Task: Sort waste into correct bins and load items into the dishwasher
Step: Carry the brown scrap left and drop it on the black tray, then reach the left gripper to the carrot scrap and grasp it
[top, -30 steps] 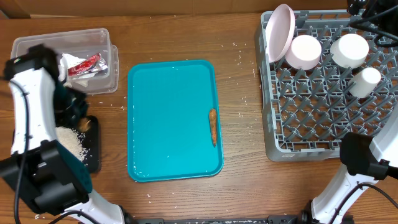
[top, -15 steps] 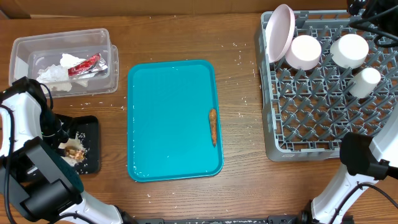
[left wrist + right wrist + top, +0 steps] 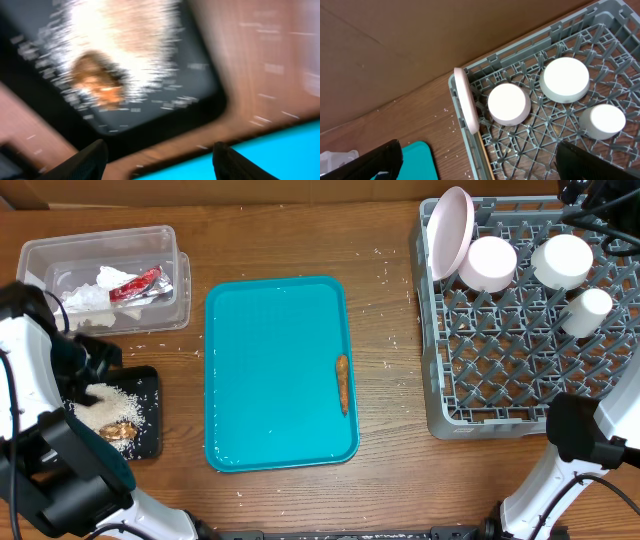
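Left tool [image 3: 159, 162] hangs over the black tray [image 3: 150, 385], fingers spread apart with nothing between them (wrist view is pretty blurry tho). Rice [image 3: 100, 405] and the nutty chunk [image 3: 120, 430] lie in that tray just ahead of it. Right tool [image 3: 480, 165] is wide open and empty, up over the dish rack [image 3: 520, 370]. Sausage [image 3: 343, 383] lies on the teal tray [image 3: 270, 360], well apart from both tools; napkin [image 3: 90, 292] and wrapper [image 3: 137, 283] are in the clear tub [image 3: 35, 255].

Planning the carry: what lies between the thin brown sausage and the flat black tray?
Overhead view: from thin brown sausage to flat black tray, bare teal plastic tray floor, then wooden table.
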`<state>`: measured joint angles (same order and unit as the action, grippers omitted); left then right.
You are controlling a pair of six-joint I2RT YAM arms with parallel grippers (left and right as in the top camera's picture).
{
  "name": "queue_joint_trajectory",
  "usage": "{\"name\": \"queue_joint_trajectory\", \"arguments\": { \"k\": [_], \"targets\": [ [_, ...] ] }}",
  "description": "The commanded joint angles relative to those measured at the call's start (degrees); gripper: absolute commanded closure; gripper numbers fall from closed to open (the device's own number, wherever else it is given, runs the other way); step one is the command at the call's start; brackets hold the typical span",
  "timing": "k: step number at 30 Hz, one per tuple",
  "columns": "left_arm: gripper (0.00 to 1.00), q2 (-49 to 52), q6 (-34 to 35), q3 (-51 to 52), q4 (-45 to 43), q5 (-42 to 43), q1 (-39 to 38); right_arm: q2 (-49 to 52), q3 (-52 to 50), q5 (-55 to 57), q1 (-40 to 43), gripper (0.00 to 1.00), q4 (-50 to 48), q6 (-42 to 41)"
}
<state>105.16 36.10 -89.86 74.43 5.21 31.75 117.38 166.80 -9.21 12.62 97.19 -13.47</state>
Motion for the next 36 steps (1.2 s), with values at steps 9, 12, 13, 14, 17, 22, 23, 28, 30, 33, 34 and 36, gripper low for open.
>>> {"name": "queue_joint_trajectory", "arguments": {
  "k": [9,12,13,14,17,22,23,28,30,33,34,36],
  "targets": [
    [0.09,-7.4,-9.3,-3.6,-3.3,17.0,-28.0,-1.1,0.4,-0.3,0.0,0.00,-0.2,0.2],
    [0.22,-5.7,-9.3,-3.6,-5.5,16.1,-36.4,-1.1,0.4,-0.3,0.0,0.00,-0.2,0.2],
    [0.22,-4.9,-9.2,-3.6,-6.4,15.5,-38.9,-1.1,0.4,-0.3,0.0,0.00,-0.2,0.2],
    [0.21,-3.8,-9.2,-3.6,-7.8,14.7,-42.3,-1.1,0.4,-0.3,0.0,0.00,-0.2,0.2],
    [0.26,-0.5,-8.8,-3.6,-11.2,12.5,-49.8,-1.1,0.4,-0.3,0.0,0.00,-0.2,0.2],
    [0.33,5.8,-2.0,-3.6,-14.4,7.1,-58.7,-1.1,0.4,-0.3,0.0,0.00,-0.2,0.2],
    [0.34,7.7,-0.7,-3.6,-14.8,6.5,-60.6,-1.1,0.4,-0.3,0.0,0.00,-0.2,0.2],
    [0.41,13.3,-0.1,-3.6,-15.1,6.0,-64.7,-1.1,0.4,-0.3,0.0,0.00,-0.2,0.2],
    [0.43,15.5,-0.1,-3.6,-14.8,5.0,-66.0,-1.1,0.4,-0.3,0.0,0.00,-0.2,0.2],
    [0.46,17.4,0.0,-3.6,-14.4,4.7,-66.4,-1.1,0.4,-0.3,0.0,0.00,-0.2,0.2],
    [0.47,17.6,0.0,-3.6,-14.2,4.6,-66.3,-1.1,0.4,-0.3,0.0,0.00,-0.2,0.2],
    [0.48,17.8,0.0,-3.6,-14.0,3.7,-66.2,-1.1,0.4,-0.3,0.0,0.00,-0.2,0.2]
  ]
}}
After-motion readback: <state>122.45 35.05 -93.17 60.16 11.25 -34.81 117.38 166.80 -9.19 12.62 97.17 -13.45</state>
